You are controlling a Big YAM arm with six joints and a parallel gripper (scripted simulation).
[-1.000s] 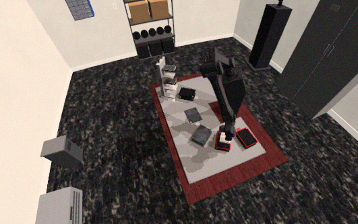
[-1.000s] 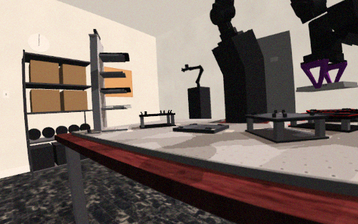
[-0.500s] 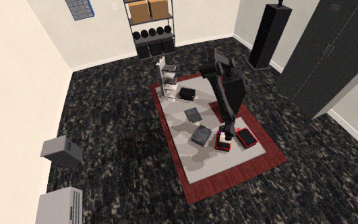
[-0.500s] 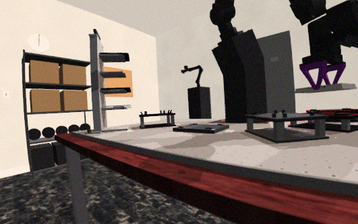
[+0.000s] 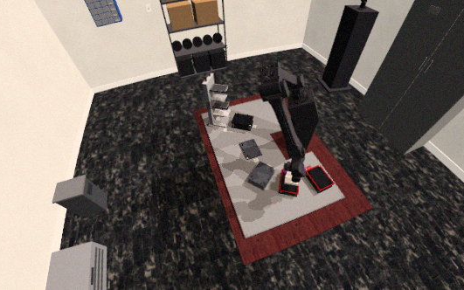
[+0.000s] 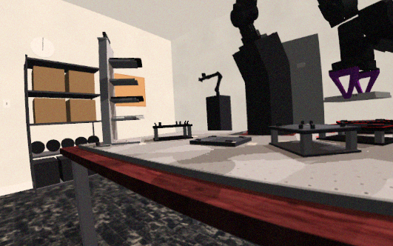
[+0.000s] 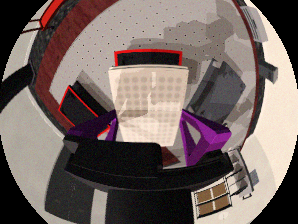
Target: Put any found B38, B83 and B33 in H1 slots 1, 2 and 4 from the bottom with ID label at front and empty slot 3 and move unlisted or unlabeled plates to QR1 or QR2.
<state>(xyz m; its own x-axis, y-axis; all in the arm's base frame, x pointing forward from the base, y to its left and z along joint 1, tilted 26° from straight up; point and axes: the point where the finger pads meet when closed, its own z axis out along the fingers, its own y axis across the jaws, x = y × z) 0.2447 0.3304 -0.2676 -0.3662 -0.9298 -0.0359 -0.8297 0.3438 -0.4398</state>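
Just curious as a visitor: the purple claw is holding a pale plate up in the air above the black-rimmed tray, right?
Nearly. The gripper does hold the pale plate in the air, but the tray below it is red-rimmed, as the wrist view shows.
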